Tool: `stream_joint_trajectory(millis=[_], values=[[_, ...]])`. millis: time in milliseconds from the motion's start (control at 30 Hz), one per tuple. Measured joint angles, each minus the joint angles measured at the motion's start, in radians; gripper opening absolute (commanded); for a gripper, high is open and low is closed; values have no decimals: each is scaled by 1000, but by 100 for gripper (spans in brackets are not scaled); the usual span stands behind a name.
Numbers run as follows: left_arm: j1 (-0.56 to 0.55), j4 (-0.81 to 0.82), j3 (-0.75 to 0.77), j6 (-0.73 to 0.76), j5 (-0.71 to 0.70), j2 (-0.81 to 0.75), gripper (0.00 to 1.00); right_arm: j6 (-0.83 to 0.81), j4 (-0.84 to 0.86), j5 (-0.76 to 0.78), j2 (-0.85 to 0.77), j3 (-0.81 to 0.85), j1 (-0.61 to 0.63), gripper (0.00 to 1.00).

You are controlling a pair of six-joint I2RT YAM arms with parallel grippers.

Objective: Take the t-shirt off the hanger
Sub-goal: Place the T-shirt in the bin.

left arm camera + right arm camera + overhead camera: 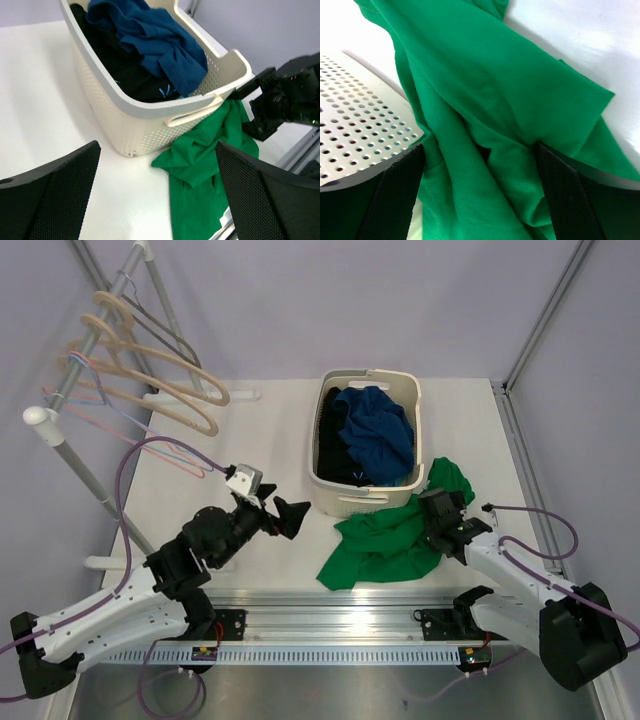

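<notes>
The green t-shirt (385, 540) lies crumpled on the white table against the front right of the basket, off any hanger. It also shows in the left wrist view (210, 150) and fills the right wrist view (495, 100). My right gripper (440, 515) is open and pressed low over the shirt, with cloth bunched between its spread fingers (480, 190). My left gripper (283, 516) is open and empty. It hovers left of the basket and points toward the shirt (157, 200). Several empty wooden and wire hangers (150, 380) hang on the rack at the back left.
A cream perforated laundry basket (400, 380) holds blue (375, 430) and black clothes. Its wall is close to my right fingers (355, 130). The rack's pole (70, 455) slants at the left. A metal rail runs along the table's near edge (330, 595).
</notes>
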Motion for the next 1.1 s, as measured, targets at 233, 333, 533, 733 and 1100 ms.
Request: stream_joint_trajectory(millis=[233,333,533,733,1100], values=[[-1,77,-54,-5,-53,-85,99,45,47,8,64,-4,0,92],[-1,94,-55,-7,-58,-84,99,56,44,15,97,16,0,27],[-1,119,-87,-12,-97,-102,99,127,-29,75,-140,-45,0,0],[-1,126,-119,-19,-122,-160,99,-266,-37,259,-465,138,0,0],[-1,155,-135,-23,-143,-210,99,-1269,206,9,19,1165,-5,0]])
